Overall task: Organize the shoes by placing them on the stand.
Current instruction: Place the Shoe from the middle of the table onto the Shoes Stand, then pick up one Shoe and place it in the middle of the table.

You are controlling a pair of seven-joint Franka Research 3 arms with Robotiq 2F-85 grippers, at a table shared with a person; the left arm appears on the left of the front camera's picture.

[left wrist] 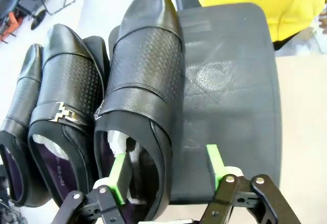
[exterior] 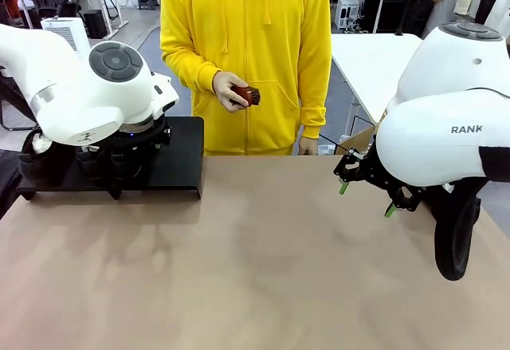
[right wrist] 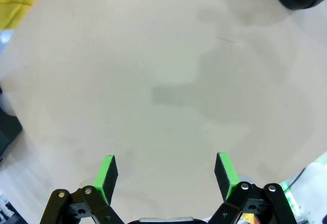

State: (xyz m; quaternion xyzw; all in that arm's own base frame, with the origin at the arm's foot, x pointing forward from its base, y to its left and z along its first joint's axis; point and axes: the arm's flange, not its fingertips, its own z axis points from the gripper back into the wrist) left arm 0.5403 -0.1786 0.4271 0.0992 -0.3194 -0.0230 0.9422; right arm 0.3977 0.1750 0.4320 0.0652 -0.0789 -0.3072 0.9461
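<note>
- Tan tabletop [exterior: 263, 270] fills the lower front view; office desks + chairs far behind, upper left.
- Person in yellow hoodie stands at the far edge, top centre. One hand [exterior: 229, 92] holds a small brush [exterior: 249, 95] at waist height.
- Stand [exterior: 179, 159] sits at mid-left of the front view, on the far side of the table. My left arm covers most of it.
- Left wrist view: three shoes side by side w/ toes toward the top, in the left half of the frame. Bare stand panel [left wrist: 230, 91] takes the right half.
- Biggest shoe [left wrist: 145, 66] is centre frame, perforated top, white paper in its opening. It touches the buckle shoe [left wrist: 64, 91] on its left. A plainer shoe [left wrist: 23, 101] lies at the far left edge.
- My left gripper [left wrist: 166, 155], bottom of that frame: jaws apart. One green pad [left wrist: 118, 170] is inside the big shoe's opening by the paper; the other is out over the bare panel, clear of the leather. So it straddles the shoe's side wall w/o squeezing it.
- Front view, far left: one shoe [exterior: 36, 159] w/ white stuffing shows on the stand's left end.
- My right gripper [exterior: 366, 198] hangs at mid-right over the table, jaws wide apart, nothing btwn them.
- Right wrist view: right gripper [right wrist: 165, 156] at the bottom, bare tabletop [right wrist: 163, 81] beyond it.
</note>
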